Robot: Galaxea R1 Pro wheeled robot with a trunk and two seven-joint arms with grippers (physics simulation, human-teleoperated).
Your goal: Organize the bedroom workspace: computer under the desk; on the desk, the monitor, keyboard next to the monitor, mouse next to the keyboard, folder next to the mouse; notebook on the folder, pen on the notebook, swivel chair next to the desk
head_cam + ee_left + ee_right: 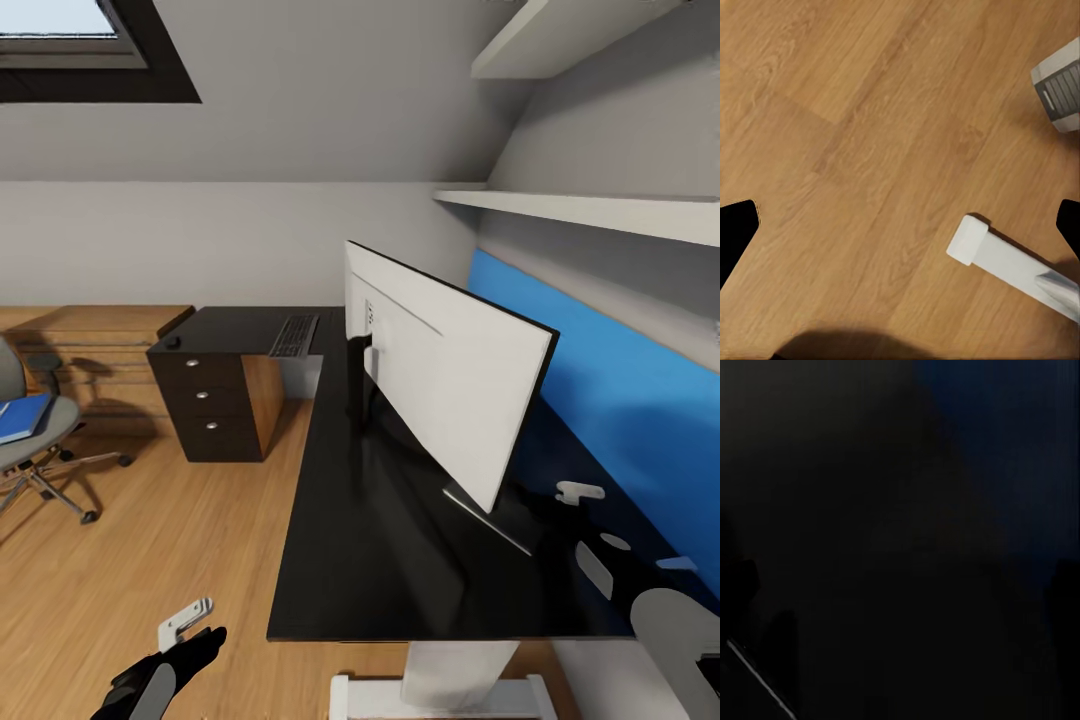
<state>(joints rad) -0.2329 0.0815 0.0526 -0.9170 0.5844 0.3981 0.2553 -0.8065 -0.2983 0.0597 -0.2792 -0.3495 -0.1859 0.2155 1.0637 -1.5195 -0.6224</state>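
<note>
An attic bedroom with sloped grey walls, a dark-framed skylight up at the left and a light wood floor takes up the head view. An L-shaped worktop with a glossy black top runs from the near edge back along a blue wall panel, then turns left toward a dark drawer unit with three round silver knobs. Two white shelves hang on the right wall above the panel.

The monitor stands on the worktop with its white back toward the camera, angled across the black top on a black stand. The keyboard lies on the far wing of the worktop, left of the monitor and well apart from it. A small black mouse sits at the far-left corner above the drawers. A light wooden dresser stands just behind the drawer unit.

The swivel chair stands on the floor at the far left, well apart from the worktop, with the blue folder lying on its grey seat.

The left hand hangs low over the floor beside the worktop's near edge; in its wrist view the two fingertips sit far apart with bare floor between them, so it is released and empty. A white worktop leg crosses that view. The right hand is over the black top near the blue panel; its wrist view is too dark to tell whether it is released or clenched.
</note>
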